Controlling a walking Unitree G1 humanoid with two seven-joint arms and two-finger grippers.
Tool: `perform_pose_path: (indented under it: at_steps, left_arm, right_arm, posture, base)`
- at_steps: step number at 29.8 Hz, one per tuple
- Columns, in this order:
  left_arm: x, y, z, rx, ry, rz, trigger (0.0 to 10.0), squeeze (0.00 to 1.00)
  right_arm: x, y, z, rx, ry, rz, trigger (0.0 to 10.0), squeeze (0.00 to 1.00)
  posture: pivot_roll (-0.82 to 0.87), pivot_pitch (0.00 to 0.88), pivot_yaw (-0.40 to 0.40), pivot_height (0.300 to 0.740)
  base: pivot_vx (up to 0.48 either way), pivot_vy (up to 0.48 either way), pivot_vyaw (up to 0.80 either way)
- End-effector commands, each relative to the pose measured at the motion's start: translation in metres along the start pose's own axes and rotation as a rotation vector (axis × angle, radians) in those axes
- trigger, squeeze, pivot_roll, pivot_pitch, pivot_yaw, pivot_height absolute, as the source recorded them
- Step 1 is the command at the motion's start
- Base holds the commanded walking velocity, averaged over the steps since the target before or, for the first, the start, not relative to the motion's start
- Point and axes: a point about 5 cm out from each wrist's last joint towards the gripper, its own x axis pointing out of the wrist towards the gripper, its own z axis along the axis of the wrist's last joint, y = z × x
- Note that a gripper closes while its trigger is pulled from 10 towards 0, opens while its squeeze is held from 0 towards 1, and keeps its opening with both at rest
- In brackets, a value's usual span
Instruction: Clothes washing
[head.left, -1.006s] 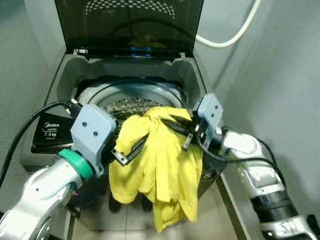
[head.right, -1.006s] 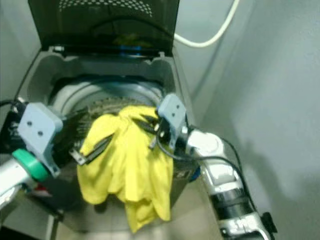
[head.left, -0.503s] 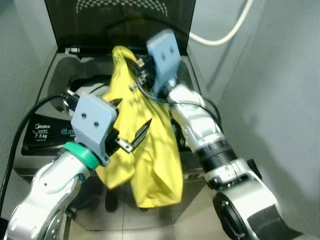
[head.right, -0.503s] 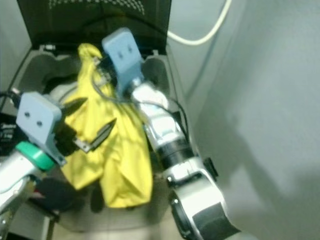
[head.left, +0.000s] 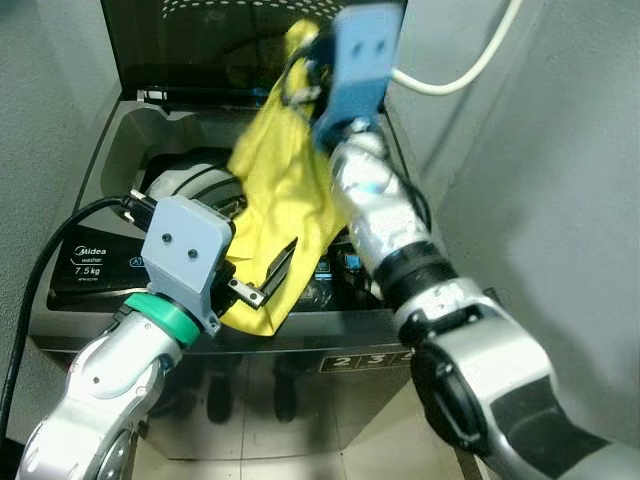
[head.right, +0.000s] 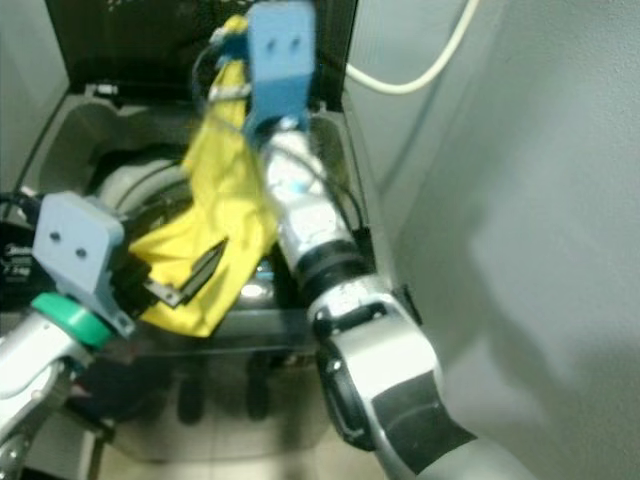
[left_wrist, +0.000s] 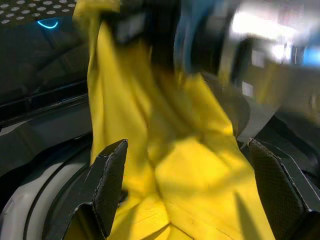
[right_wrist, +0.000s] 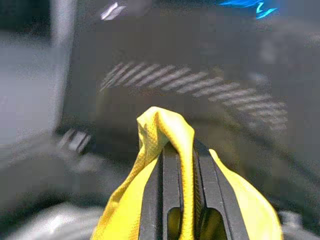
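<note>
A yellow garment (head.left: 285, 200) hangs over the open top-load washing machine (head.left: 125, 150). My right gripper (right_wrist: 182, 155) is shut on the garment's top end, held high in front of the raised dark lid (head.left: 200, 45). The cloth drapes down past the drum opening (head.left: 185, 185) to the machine's front edge. There my left gripper (head.left: 268, 275) is open, its fingers (left_wrist: 110, 185) spread wide on either side of the garment's lower part without pinching it. The right arm hides the right side of the tub.
A white hose (head.left: 470, 65) runs along the grey wall (head.left: 560, 150) at the right, close beside the machine. The control panel with a Midea label (head.left: 85, 262) is at the machine's front left. A black cable (head.left: 40, 270) trails from my left wrist.
My right arm has lifted the yellow garment from the machine's front up to the lid, so its lower end now hangs at the front edge. The left gripper has stayed open and barely moved.
</note>
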Motion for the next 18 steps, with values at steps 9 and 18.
perform_pose_path:
  at_steps: [9, 18]
  left_arm:
    - [0.0, -0.007, -0.003, -0.001, 0.011, -0.04, 10.0, 0.0]
    - [0.002, -0.006, -0.004, 0.003, 0.008, -0.047, 10.0, 0.0]
  right_arm:
    - [-0.04, 0.029, -0.044, -0.131, 0.068, 0.445, 10.0, 0.72]
    - [-0.044, -0.005, -0.022, -0.164, -0.02, 0.582, 10.0, 1.0]
  posture:
    - [0.13, 0.128, -0.058, 0.74]
    - [0.13, 0.114, -0.051, 0.74]
  base:
    - [0.0, 0.0, 0.0]
    - [0.0, 0.0, 0.0]
